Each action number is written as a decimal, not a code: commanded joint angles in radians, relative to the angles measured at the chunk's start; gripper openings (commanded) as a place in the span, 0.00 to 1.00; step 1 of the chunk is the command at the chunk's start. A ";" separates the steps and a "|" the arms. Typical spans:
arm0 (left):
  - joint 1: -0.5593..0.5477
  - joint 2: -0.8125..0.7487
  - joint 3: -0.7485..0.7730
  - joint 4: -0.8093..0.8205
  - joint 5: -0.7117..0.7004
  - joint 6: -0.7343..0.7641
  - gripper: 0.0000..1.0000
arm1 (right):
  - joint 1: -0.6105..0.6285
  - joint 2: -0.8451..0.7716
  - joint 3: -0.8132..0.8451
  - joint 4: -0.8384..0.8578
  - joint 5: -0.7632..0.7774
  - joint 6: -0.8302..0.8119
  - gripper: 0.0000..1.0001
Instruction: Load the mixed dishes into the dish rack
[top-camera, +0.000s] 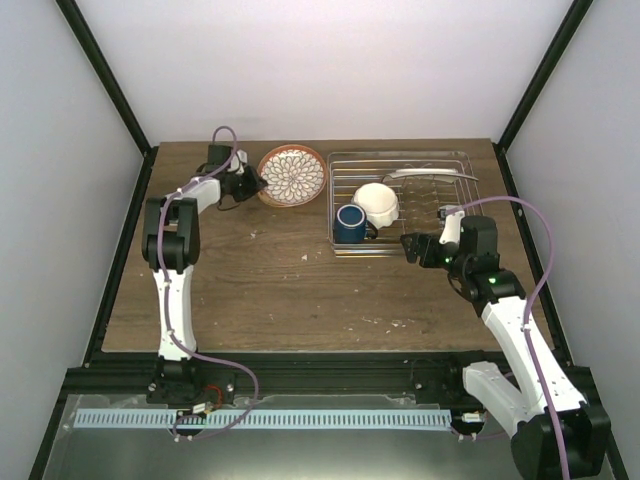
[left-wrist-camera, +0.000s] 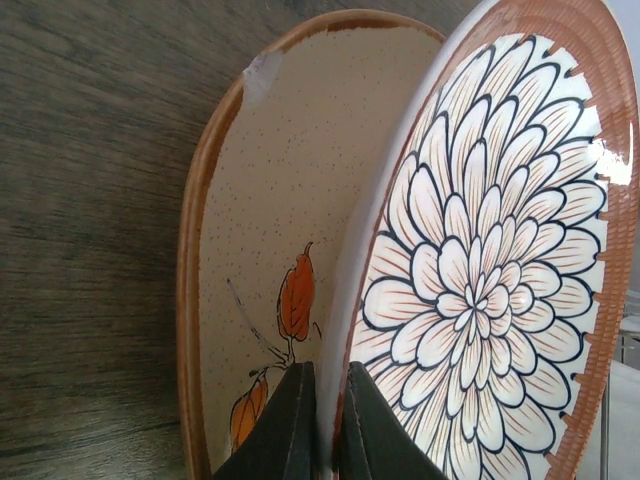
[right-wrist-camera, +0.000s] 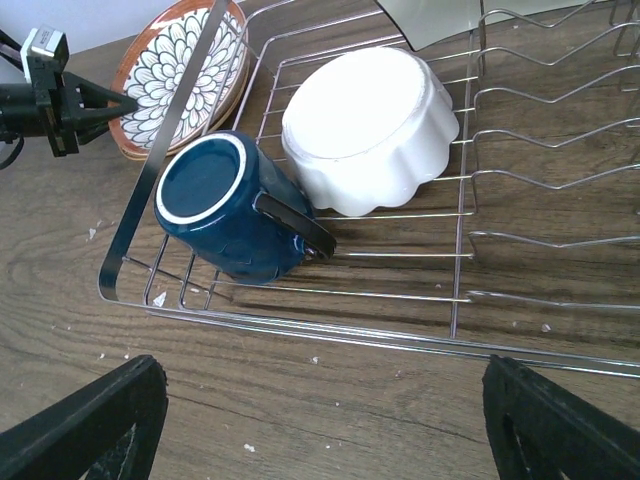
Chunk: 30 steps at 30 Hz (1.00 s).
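Orange-rimmed round blue-and-white patterned plate (left-wrist-camera: 480, 270), atop a flat cream round plate (left-wrist-camera: 270, 200) at nine o'clock of the silver wire dish rack (top-camera: 465, 155), is rim-pinched by the left hand (left-wrist-camera: 320, 430), likely awaiting a lift toward three o'clock; the right hand (right-wrist-camera: 325, 420) gapes empty.

The table (top-camera: 280, 290) is dark brown wood with a clear grain, scattered with small pale crumbs (top-camera: 390, 322), most of them towards its near edge. Two things rest directly on it. The wire rack (right-wrist-camera: 172, 125) stands at the far right, the wood showing through its bars. Just left of the rack lies a speckled cream plate (left-wrist-camera: 270, 180) with a brown rim, bearing a patterned plate (left-wrist-camera: 490, 290) on top.
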 joint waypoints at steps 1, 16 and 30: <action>-0.003 -0.028 -0.067 0.004 0.031 0.023 0.00 | 0.010 -0.013 -0.018 0.022 0.024 -0.008 0.86; 0.070 -0.245 -0.358 0.296 0.130 -0.164 0.00 | 0.010 -0.032 -0.037 0.054 0.042 0.036 0.86; 0.072 -0.354 -0.442 0.401 0.141 -0.225 0.00 | 0.010 -0.006 -0.043 0.034 0.007 0.013 0.88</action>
